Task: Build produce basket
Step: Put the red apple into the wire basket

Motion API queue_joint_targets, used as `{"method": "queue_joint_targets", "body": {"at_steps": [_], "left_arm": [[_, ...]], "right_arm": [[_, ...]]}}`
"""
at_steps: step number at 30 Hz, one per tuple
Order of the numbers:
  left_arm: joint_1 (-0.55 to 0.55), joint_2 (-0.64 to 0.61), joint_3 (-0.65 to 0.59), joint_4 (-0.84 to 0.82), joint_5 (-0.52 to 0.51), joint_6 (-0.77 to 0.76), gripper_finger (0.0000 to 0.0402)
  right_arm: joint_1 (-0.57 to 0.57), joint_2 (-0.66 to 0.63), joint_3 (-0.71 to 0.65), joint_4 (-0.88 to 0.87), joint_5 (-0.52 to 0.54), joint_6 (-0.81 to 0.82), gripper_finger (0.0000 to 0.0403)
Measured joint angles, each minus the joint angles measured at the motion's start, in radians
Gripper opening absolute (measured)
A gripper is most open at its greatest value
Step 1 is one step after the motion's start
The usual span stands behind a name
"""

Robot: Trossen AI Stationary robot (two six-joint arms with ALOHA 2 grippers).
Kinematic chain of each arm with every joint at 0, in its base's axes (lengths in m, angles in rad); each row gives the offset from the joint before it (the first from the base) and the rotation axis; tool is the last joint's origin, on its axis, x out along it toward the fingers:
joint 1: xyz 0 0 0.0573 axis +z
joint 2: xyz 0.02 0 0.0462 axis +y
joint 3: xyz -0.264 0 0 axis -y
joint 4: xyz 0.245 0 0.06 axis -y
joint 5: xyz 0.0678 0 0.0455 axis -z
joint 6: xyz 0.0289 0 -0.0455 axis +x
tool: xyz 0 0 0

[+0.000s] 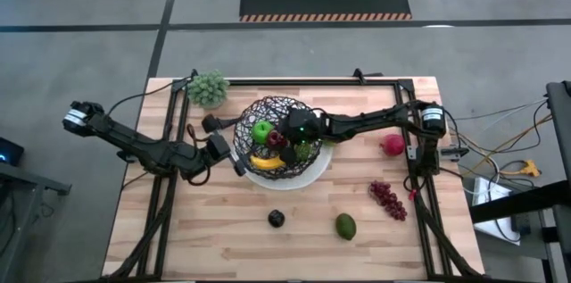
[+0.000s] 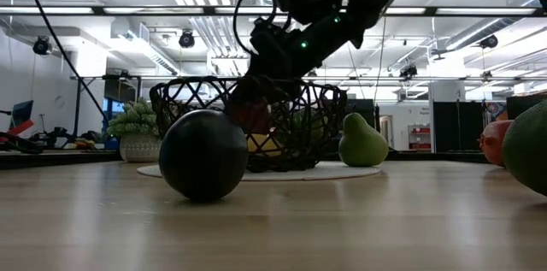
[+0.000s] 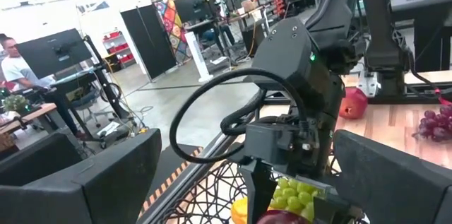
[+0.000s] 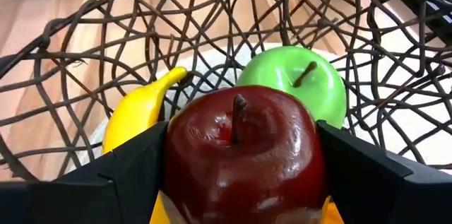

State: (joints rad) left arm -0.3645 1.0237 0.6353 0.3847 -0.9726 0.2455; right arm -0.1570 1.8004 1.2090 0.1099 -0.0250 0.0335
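Grey concrete floor (image 1: 80, 15) with a hazard-striped black mat (image 1: 326, 0); ceiling strip lights (image 2: 444, 10) overhead.

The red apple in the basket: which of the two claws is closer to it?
The right. The right gripper has the red apple between its fingers inside the wire basket. The left gripper waits open outside the basket's rim, on the side away from the right arm.

We see a round basket of matt black woven wire (image 4: 106, 33), a glossy, smooth dark red apple (image 4: 240, 153), a shiny green apple (image 4: 296, 83), a smooth yellow banana (image 4: 138, 107), and a pale planked wooden desk (image 1: 223, 238) with a satin finish.
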Motion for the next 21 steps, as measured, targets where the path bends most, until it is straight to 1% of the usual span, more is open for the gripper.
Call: {"method": "queue_joint_targets", "body": {"at_steps": [3,7,10,21], "left_arm": [[0.000,0.000,0.000,0.000,0.000,0.000,0.0400],[0.001,0.003,0.000,0.000,0.000,0.001,0.0400],[0.002,0.003,0.000,0.000,0.000,0.001,0.0400],[0.003,0.004,-0.002,0.000,0.000,-0.027,0.0400]], "right_arm": [[0.000,0.004,-0.018,0.041,0.000,0.007,0.0319],[0.000,0.010,-0.037,0.114,0.000,0.036,0.0343],[0.000,0.010,-0.037,0.114,0.001,0.044,0.0358],[0.000,0.006,-0.038,0.099,0.002,0.033,0.0363]]}}
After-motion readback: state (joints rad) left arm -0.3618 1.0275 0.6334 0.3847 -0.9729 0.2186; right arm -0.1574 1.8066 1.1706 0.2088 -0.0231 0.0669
